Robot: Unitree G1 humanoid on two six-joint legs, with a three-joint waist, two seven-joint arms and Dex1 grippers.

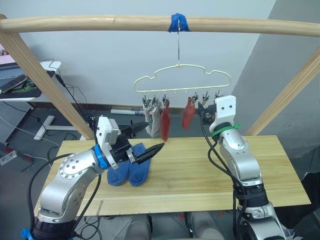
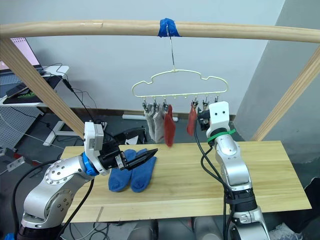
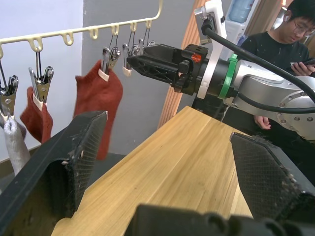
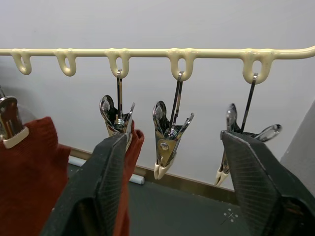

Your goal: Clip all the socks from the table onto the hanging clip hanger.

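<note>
Right wrist view shows the right tool (image 4: 170,196) partly open and empty at a free clip (image 4: 166,142), ready for the blue socks (image 1: 131,170) lying on the worktop (image 1: 200,170) beneath the open, empty left tool (image 1: 150,151).

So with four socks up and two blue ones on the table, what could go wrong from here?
1. The left gripper hovers open over the blue socks, which lie touching side by side, so it may pinch both.
2. The clip hanger hangs from one hook, with only the two end clips free beside the right gripper; pushing there could tilt or swing it, and the clip could be missed.
</note>
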